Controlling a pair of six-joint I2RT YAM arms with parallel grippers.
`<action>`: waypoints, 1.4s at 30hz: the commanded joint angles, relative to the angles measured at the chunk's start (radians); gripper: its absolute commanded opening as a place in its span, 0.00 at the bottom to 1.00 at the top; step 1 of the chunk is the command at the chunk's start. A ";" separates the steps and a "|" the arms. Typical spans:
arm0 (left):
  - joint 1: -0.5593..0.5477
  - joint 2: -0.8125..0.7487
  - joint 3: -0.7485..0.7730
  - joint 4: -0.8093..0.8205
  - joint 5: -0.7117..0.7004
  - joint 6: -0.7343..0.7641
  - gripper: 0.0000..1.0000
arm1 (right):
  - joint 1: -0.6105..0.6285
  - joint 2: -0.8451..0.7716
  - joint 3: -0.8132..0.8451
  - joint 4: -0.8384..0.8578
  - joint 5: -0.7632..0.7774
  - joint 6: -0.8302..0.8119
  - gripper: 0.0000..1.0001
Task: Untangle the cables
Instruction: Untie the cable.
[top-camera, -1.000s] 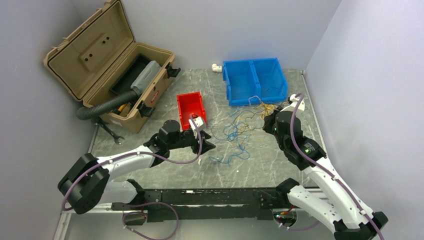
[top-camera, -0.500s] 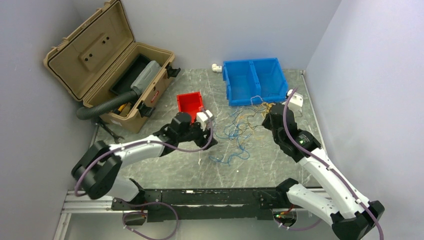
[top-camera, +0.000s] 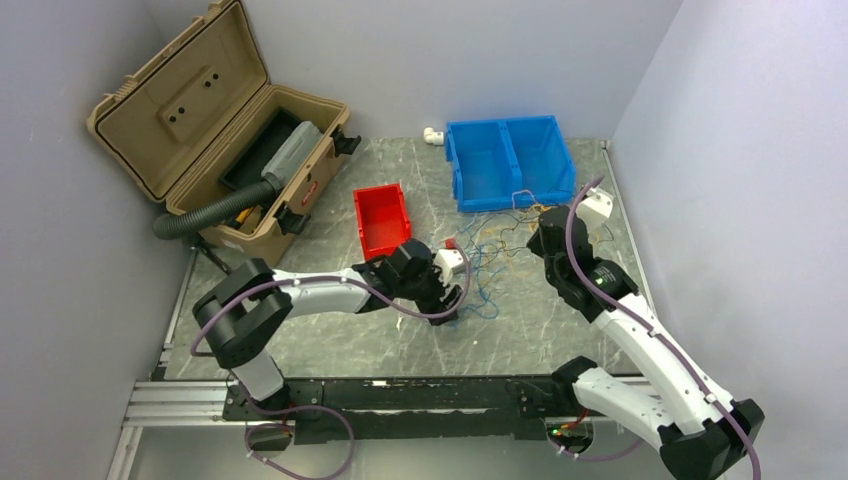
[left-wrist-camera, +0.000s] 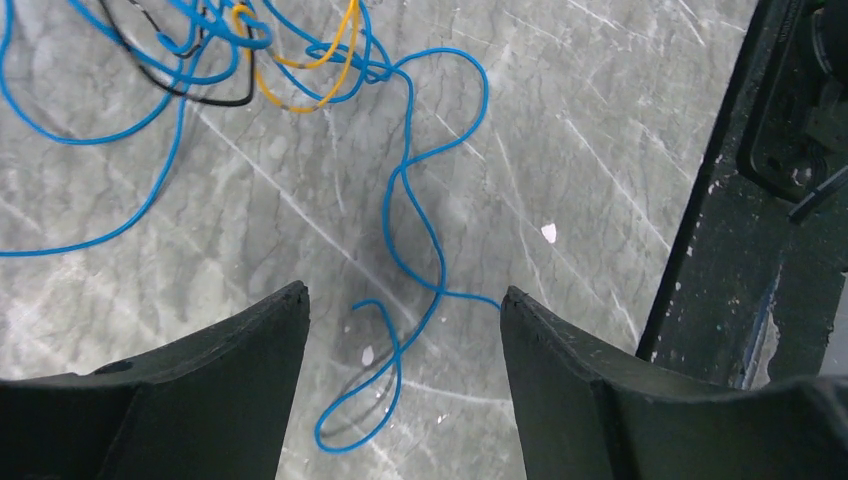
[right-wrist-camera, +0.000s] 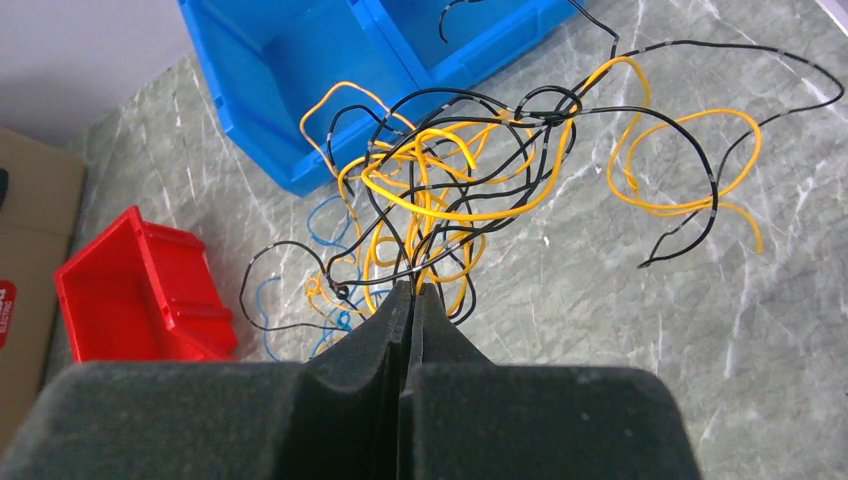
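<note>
The left gripper (left-wrist-camera: 400, 300) hangs wide open and empty over a loose blue strand (left-wrist-camera: 412, 215) on the table (left-wrist-camera: 600, 120). Farther out, the right gripper (right-wrist-camera: 412, 292) is clamped on black and yellow-orange strands of the cables (right-wrist-camera: 450, 190), which spread from mid-table to the blue bin (right-wrist-camera: 290, 70). Risk: a right-arm pull with the blue end unpinned would likely drag the whole tangle or tighten its knots.

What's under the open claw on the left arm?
A blue cable lies on the table under the left gripper, curling into a small loop between its open fingers. The fingers cover the table on either side, so anything beneath them cannot be seen.
</note>
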 joint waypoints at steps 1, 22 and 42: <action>-0.056 0.072 0.087 -0.020 -0.082 -0.042 0.73 | -0.011 -0.030 -0.004 0.048 0.026 0.030 0.00; -0.156 0.023 0.207 -0.309 -0.440 -0.082 0.00 | -0.134 -0.026 -0.064 -0.009 -0.015 0.027 0.00; 0.079 -0.610 0.075 -0.536 -0.445 -0.221 0.00 | -0.362 -0.068 -0.106 -0.207 0.032 0.227 0.00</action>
